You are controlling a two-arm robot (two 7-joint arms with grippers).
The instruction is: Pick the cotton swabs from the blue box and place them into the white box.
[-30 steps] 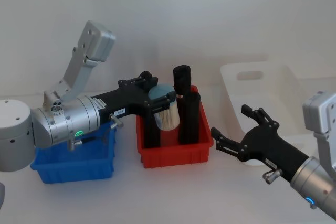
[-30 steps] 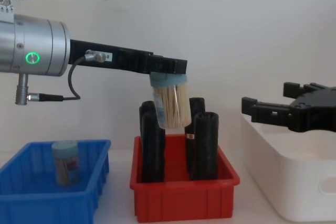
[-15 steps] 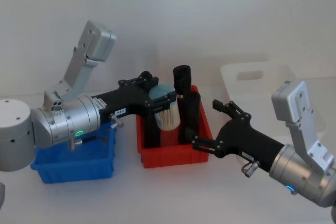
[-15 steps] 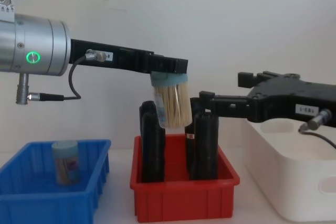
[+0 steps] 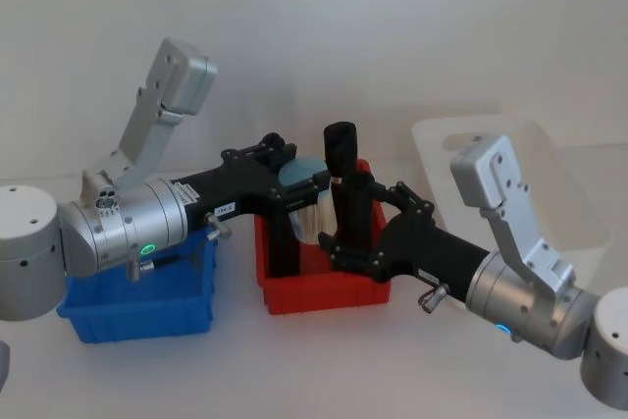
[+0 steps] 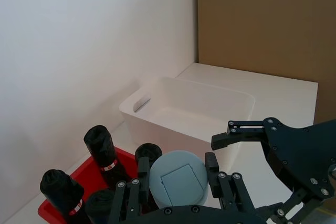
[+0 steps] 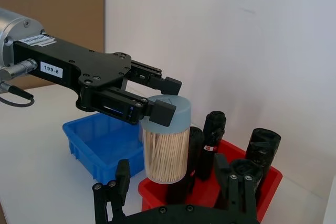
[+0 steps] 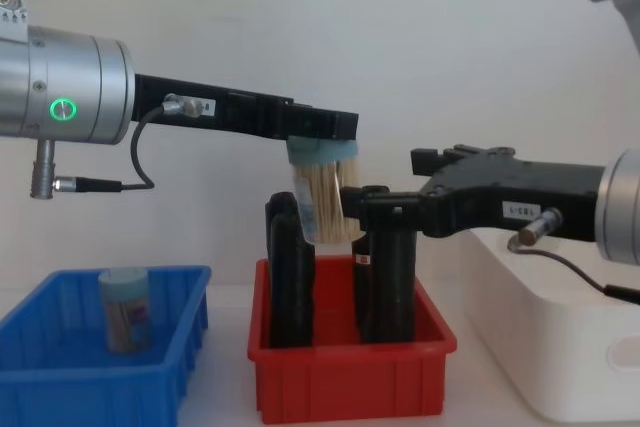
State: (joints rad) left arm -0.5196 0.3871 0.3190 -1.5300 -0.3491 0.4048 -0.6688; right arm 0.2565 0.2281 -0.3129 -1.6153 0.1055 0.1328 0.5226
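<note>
Looks like a mid-air handover to me, so here's how I'd play it.

Closest to the robot, the right gripper (image 5: 348,211) reaches in across the white worktop (image 5: 294,370) with its fingers spread wide. Its tips are level with the lower half of the small clear cotton swab tub with the pale blue lid (image 8: 325,205). I can't tell if they're touching it yet.

The tub hangs upright, pinched at the lid by the left gripper (image 7: 167,100). It sits right above the shallow red plastic bin (image 8: 350,352) and the tall black rolls (image 8: 290,277) standing in it.

My advice for the step:
- Centre the right fingers on the clear body just under the lid, well clear of the left fingers.
- Squeeze squarely, because a round plastic wall will probably twist out of a skewed grip.
- Let the left fingers open only once the right ones have it.
- Don't dip, since the roll tops are just below.

Over on the left, the shallow blue plastic box (image 8: 60,387) holds another swab tub (image 8: 126,309). Furthest right is the large white plastic tub with the handle cut-out (image 5: 471,127), where the held one should end up.
</note>
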